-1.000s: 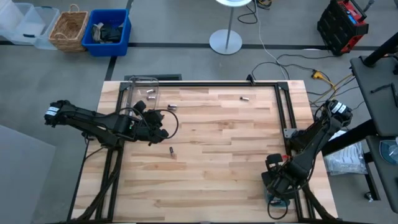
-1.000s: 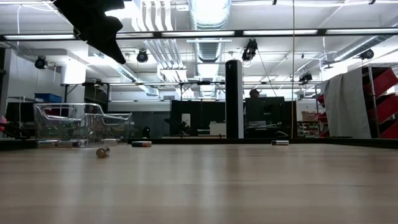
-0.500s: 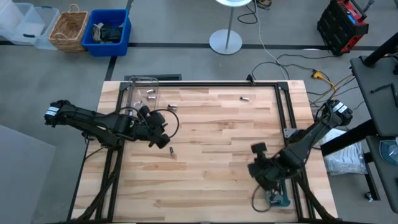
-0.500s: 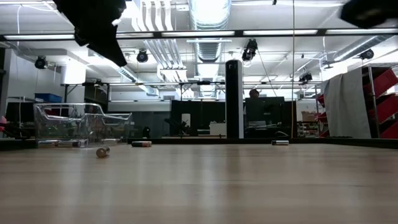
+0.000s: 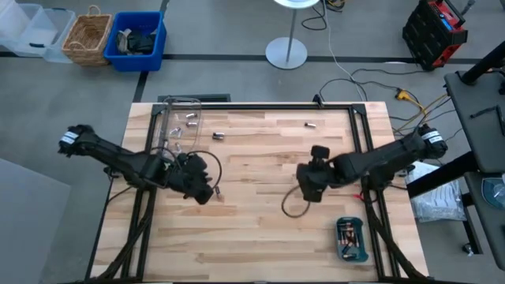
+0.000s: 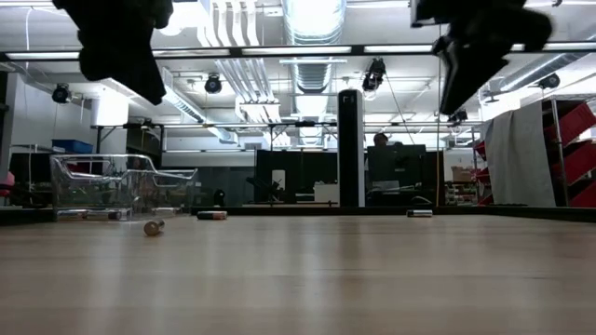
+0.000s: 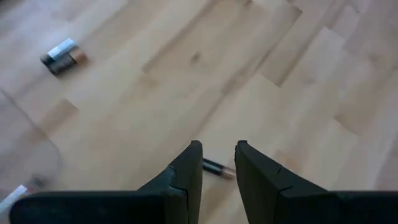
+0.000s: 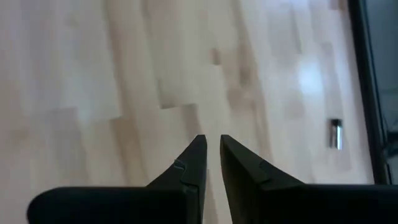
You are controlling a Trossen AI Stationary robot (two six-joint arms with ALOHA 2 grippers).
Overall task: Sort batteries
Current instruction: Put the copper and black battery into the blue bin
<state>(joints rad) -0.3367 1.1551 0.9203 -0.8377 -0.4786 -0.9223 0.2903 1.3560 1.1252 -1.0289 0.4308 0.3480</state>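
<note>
The left gripper (image 5: 207, 192) hangs well above the left half of the wooden surface (image 5: 260, 221), its fingers (image 7: 188, 171) parted by a narrow gap and holding nothing. A single battery (image 7: 217, 168) lies flat on the surface directly beneath that gap, not touched by either finger. Two more batteries lie side by side well apart from it, towards the clear plastic box (image 5: 175, 126) at the far-left corner, which holds several more cells. One further battery (image 5: 310, 124) lies alone near the far edge. The right gripper (image 5: 309, 185) is raised above the middle of the surface, its fingers (image 8: 194, 165) almost closed and empty. The teal tray (image 5: 352, 239) sits at the near-right corner with batteries inside it.
</note>
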